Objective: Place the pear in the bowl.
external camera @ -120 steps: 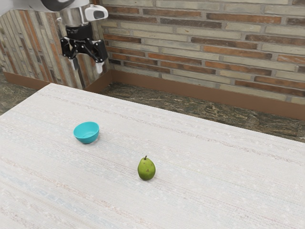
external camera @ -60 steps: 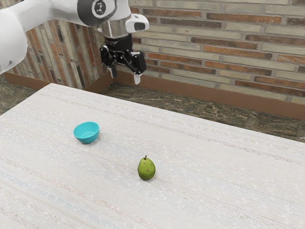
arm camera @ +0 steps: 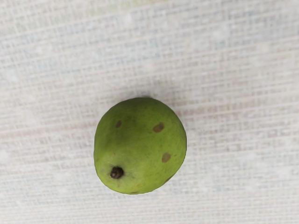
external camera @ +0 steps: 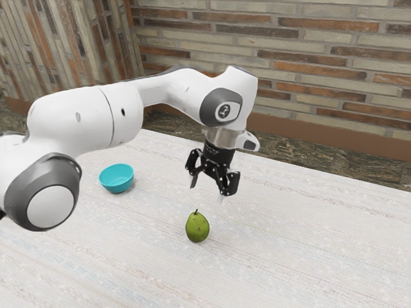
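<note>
A brick wall [external camera: 334, 80] in cream, grey and rust rises behind the whitish, faintly striped tabletop [external camera: 308, 256], with a strip of dark marbled floor [external camera: 321, 154] between them. The white Franka arm [external camera: 122, 115] reaches in from the exterior view's left, bent downward at its wrist. Its black two-finger gripper [external camera: 207, 191] hangs above the table, close over the pear [external camera: 197, 227], fingers spread well apart and holding nothing. The turquoise bowl [external camera: 117, 178] sits upright on the tabletop, toward the exterior view's left and well apart from the pear. The green pear itself stands on the tabletop, outside the bowl — upright, stem up. Smallest of all are the pear's details — a dark brown stem [arm camera: 117, 172] and several brown spots [arm camera: 159, 127] on its skin.
</note>
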Robot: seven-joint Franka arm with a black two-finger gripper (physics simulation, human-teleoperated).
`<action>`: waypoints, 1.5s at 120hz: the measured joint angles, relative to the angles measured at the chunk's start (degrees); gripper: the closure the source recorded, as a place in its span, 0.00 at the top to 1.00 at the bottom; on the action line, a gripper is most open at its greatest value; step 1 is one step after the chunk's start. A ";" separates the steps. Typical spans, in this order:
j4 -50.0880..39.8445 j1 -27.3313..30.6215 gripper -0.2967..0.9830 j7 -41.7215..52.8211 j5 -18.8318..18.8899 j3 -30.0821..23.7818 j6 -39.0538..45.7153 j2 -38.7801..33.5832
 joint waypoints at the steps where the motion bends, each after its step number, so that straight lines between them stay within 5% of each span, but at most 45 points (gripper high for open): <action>1: 0.03 0.01 0.77 0.12 0.13 0.01 0.03 0.31; 44: -0.03 0.37 0.77 5.50 1.03 0.80 4.66 7.48; 107: -3.80 0.33 0.76 9.32 -1.10 1.88 4.61 8.34; 180: -4.45 0.13 0.47 9.78 -0.68 3.21 2.57 7.64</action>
